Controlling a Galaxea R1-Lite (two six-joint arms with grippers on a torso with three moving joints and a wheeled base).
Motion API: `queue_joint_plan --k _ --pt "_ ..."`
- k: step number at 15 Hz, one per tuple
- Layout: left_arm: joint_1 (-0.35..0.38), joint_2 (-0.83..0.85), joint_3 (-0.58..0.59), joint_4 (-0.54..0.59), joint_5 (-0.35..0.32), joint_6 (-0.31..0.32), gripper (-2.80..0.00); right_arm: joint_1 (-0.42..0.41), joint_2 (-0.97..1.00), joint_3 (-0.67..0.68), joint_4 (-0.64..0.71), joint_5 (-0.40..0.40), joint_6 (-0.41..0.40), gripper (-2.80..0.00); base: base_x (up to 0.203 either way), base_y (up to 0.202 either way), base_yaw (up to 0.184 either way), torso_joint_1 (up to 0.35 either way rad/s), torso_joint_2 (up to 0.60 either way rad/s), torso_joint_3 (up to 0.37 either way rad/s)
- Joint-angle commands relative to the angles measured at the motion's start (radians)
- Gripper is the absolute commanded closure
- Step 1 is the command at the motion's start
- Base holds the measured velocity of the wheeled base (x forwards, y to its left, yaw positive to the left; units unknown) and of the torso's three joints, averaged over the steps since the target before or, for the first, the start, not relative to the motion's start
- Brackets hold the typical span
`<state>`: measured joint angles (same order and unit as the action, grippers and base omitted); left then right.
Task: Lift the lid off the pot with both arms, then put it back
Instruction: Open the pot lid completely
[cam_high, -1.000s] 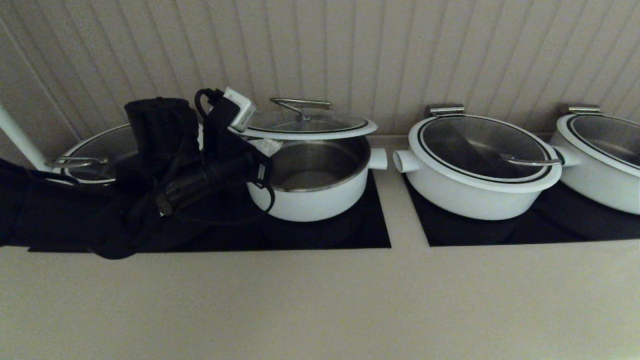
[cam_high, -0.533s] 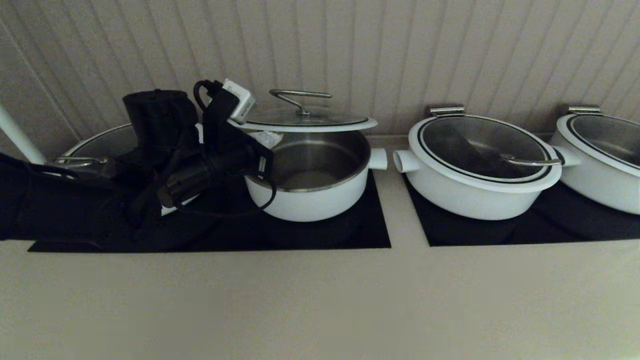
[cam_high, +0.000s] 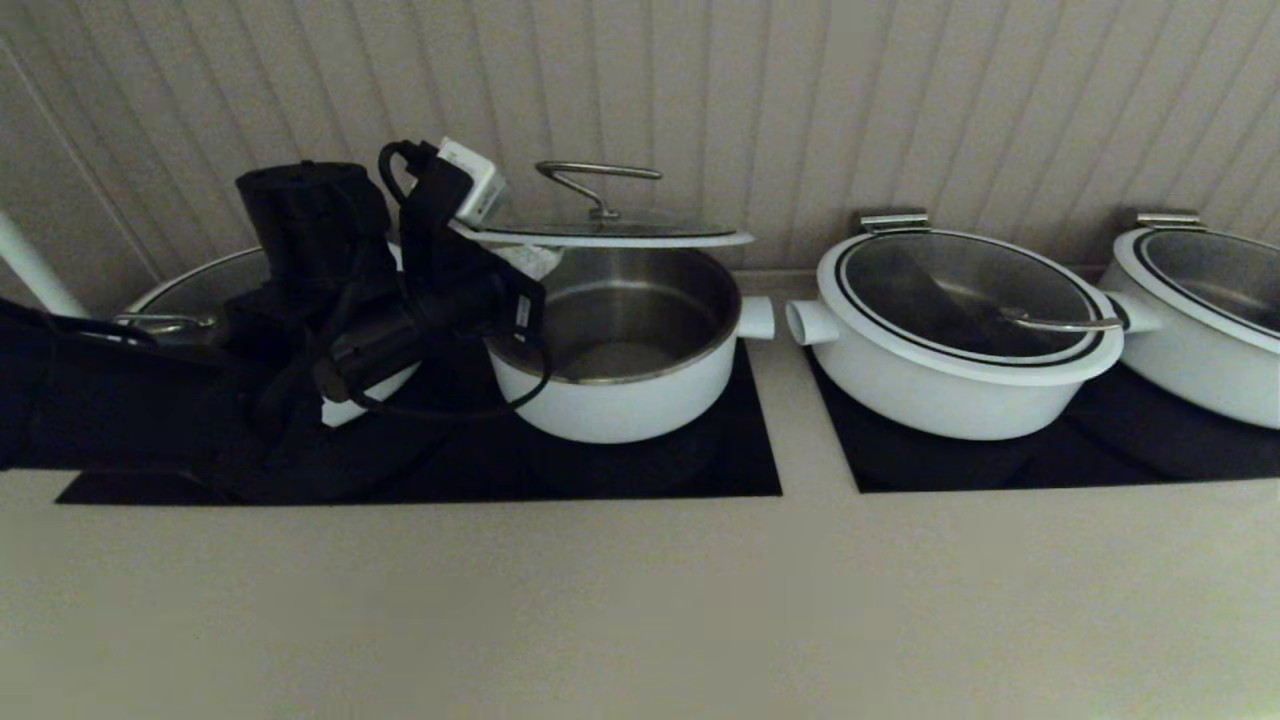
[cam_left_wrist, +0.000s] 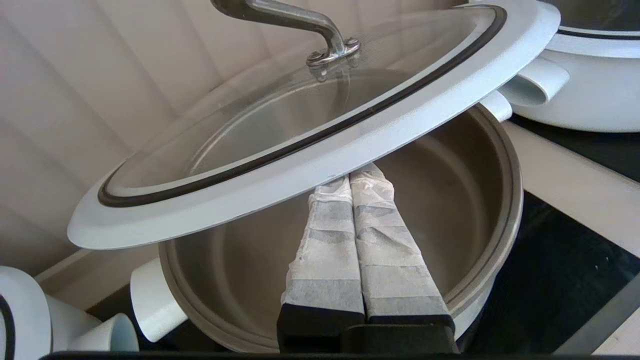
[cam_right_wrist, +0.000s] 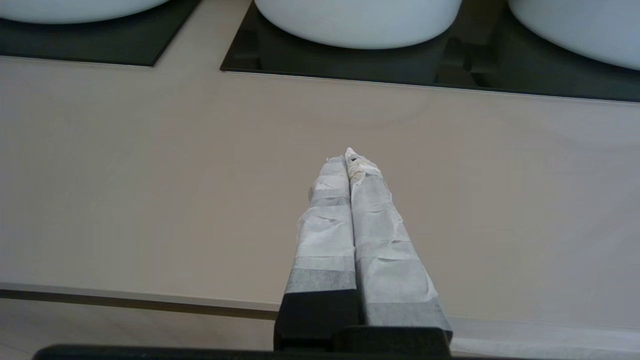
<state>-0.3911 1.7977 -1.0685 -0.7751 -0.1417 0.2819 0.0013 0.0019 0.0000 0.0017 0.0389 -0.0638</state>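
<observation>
Above the pot (cam_high: 620, 350), the lid (cam_high: 610, 232) (tilted) – on the left gripper (cam_left_wrist: 350, 182).

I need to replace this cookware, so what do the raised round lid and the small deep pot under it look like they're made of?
Round glass lid: clear pane, matte white rim, shiny metal arched handle, probably steel. Small white pot: glossy white outside, perhaps enamel; brushed grey metal inside.

The head view is dim and murky with a blurred foreground, while both wrist views are brighter and sharp.
</observation>
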Motion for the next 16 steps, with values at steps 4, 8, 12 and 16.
queue_joint_plan --k 4,8,12,16 --pt "0.000 0.011 -0.001 -0.078 0.017 -0.003 0.00 0.000 0.000 0.000 0.000 0.001 -0.001 0.00 0.000 0.000 0.000 0.000 0.00 0.000" --pt "0.000 0.011 -0.004 -0.079 0.017 -0.004 0.00 0.000 0.000 0.000 0.000 0.001 -0.001 0.00 0.000 0.000 0.000 0.000 0.00 0.000" --pt "0.000 0.032 -0.004 -0.166 0.019 -0.007 0.00 0.000 0.000 0.000 0.000 0.001 -0.002 0.00 0.000 0.000 0.000 0.000 0.00 0.000" --pt "0.001 0.036 -0.019 -0.179 0.019 -0.012 0.00 0.000 0.000 0.000 0.000 0.001 -0.001 0.00 0.000 0.000 0.000 0.000 0.00 0.000"
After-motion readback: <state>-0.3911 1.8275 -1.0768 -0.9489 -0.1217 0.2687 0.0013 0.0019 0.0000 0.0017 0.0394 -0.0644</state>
